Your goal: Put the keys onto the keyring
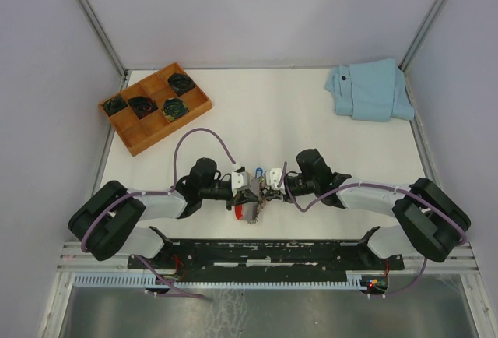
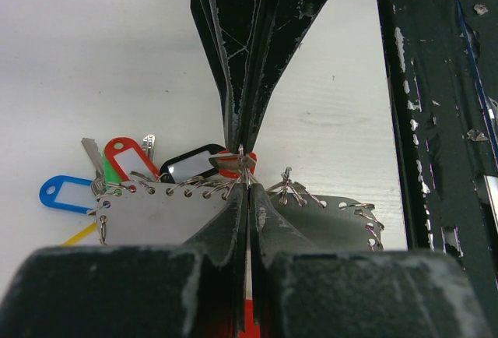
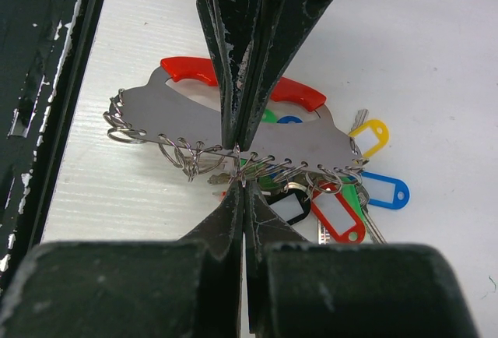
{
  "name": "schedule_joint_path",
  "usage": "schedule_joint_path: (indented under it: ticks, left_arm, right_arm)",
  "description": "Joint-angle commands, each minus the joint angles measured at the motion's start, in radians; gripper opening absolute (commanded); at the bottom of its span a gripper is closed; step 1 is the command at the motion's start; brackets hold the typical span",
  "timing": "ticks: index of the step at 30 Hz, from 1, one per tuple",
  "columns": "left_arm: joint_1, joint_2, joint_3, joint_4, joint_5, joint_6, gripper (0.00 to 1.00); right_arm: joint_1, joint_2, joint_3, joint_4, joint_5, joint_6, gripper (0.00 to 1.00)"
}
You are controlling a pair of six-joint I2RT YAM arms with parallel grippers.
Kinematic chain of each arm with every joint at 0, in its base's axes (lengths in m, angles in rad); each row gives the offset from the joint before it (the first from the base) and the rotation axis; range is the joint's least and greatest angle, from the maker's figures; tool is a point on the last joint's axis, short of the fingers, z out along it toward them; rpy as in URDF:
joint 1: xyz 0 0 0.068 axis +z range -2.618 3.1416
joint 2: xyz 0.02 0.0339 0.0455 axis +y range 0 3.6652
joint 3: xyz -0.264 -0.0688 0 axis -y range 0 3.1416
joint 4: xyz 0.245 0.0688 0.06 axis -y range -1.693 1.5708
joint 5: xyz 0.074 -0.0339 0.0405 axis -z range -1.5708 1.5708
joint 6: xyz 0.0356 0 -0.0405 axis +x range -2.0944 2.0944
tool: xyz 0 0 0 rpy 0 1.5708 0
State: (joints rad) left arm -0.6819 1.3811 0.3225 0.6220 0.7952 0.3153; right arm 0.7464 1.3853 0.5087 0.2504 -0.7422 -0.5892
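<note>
Grey keyring (image 3: 179,116), long axis crosswise to jaws, L+R both clamped on it.

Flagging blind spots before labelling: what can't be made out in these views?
- Left wrist: which ring of the keyring the shut left pincer pinches; its own fingers cover it.
- Right wrist: same for the right pincer.
- Both wrists: blades of the keys, mostly behind the keyring's grey plate.
- Top view: keyring too small, covered by both pincers; dark coils in the wooden tray too small to identify.
</note>
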Motion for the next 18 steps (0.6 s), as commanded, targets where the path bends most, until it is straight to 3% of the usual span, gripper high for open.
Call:
schedule_joint_path:
  ticks: [1,18]
  left_arm:
    - [0.002,-0.009,0.031,0.021,0.012,0.046,0.03]
    - [0.002,-0.014,0.030,0.021,0.012,0.044,0.03]
  right_arm:
    - [0.005,-0.029,0.016,0.011,-0.034,-0.007,0.01]
    - [0.005,-0.028,0.022,-0.003,-0.027,0.001,0.01]
